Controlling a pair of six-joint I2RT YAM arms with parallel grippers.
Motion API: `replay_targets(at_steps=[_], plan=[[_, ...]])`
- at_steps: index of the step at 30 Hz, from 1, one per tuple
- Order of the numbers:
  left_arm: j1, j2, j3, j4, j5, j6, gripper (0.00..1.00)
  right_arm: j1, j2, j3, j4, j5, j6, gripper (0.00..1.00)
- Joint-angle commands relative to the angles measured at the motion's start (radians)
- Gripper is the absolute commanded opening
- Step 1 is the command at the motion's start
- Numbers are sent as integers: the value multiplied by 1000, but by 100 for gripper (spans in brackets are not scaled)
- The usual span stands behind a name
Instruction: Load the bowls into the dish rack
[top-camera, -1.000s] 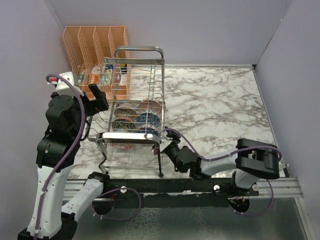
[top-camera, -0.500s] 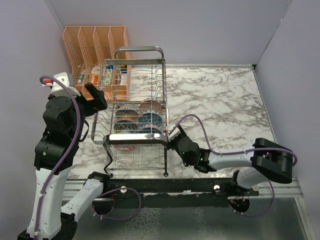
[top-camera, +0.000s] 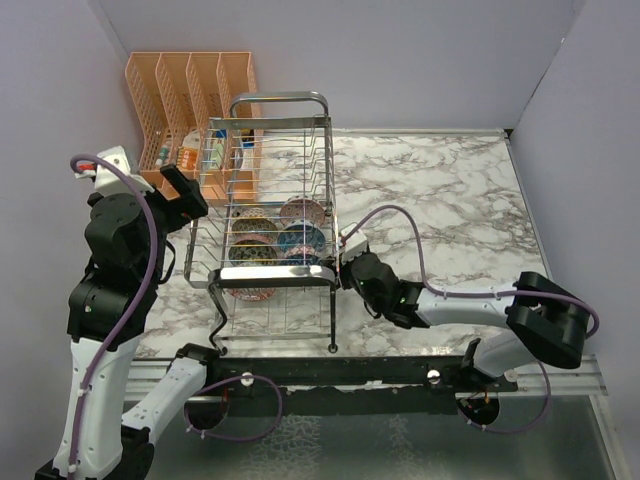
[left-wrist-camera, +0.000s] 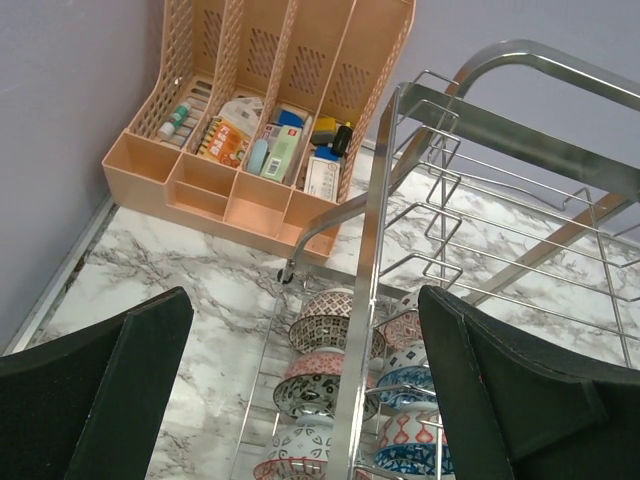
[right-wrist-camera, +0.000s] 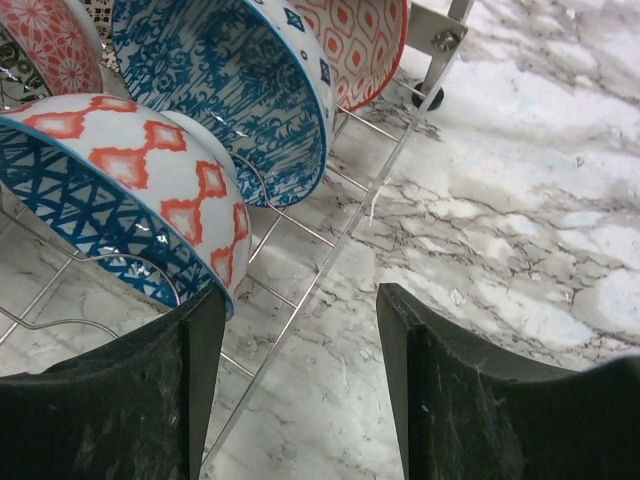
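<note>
The chrome dish rack (top-camera: 276, 274) stands at the table's left. Several patterned bowls sit on edge in its lower tier, among them a grey-beige one (top-camera: 250, 222), a black-and-white one (top-camera: 247, 250) and a blue one (top-camera: 297, 240). My left gripper (top-camera: 183, 196) is open and empty, held above the rack's left side; its wrist view looks down on the rack (left-wrist-camera: 395, 240) and the bowls (left-wrist-camera: 315, 395). My right gripper (top-camera: 346, 263) is open and empty at the rack's right side. In its wrist view the gripper (right-wrist-camera: 300, 385) straddles the rack's bottom edge wire, beside a blue bowl (right-wrist-camera: 130, 190).
An orange slotted organizer (top-camera: 190, 95) with small items stands behind the rack against the left wall; it also shows in the left wrist view (left-wrist-camera: 270, 120). Bare marble tabletop (top-camera: 440, 210) lies right of the rack. Walls enclose the back and both sides.
The rack's near end has shifted a little to the right. My right gripper has lowered beside the rack's right side. My left gripper has barely moved.
</note>
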Motion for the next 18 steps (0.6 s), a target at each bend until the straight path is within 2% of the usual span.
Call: replay_targets(at_steps=[1,9,18], plan=[[-3,-15,19,-3,-60,-13,99,-88,-91,46,-196,32,122,60],[-4,-2,17,5,-95,-15,99,-128,-203,27,-241,-27,147,61],[-4,-5,19,5,-95,-21,99,-130,-155,21,-207,-123,148,61]])
